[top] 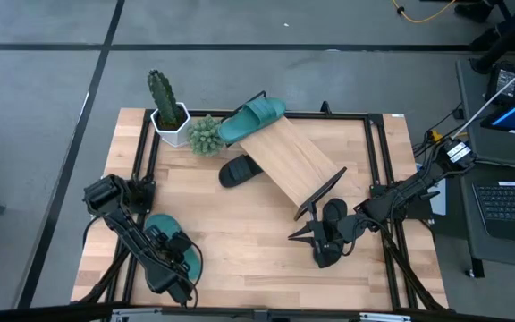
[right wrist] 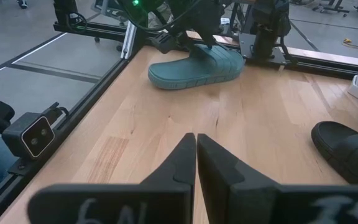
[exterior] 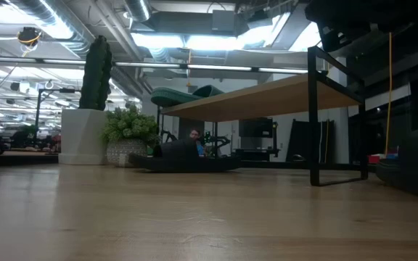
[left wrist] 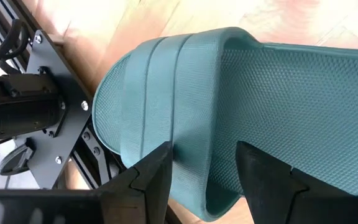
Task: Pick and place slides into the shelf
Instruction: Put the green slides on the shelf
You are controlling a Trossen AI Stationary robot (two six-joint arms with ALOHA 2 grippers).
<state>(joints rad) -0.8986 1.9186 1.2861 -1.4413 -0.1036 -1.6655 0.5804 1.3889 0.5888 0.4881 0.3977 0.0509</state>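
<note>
You have four slides in play, two teal and two black. One teal slide [top: 253, 118] lies on the shelf [top: 289, 163] at its far end, just beside the small bushy plant [top: 205, 135]. The other teal slide [top: 176, 256] sits on the table [top: 240, 241] near your left front corner, and the left gripper [top: 175, 257] is on it: in the left wrist view its fingers [left wrist: 151, 180] straddle the strap's open edge, one over the strap and one over the footbed, spread partly open. One black slide [top: 240, 170] lies on the table against the shelf's left side. The second black slide [top: 330, 231] lies near the shelf's near end, under the right arm. The right gripper [right wrist: 196, 163] hovers there with its fingers pressed together, holding nothing. Two plants stand at the far left: the cactus [top: 162, 94] in a white pot and the bushy one
</note>
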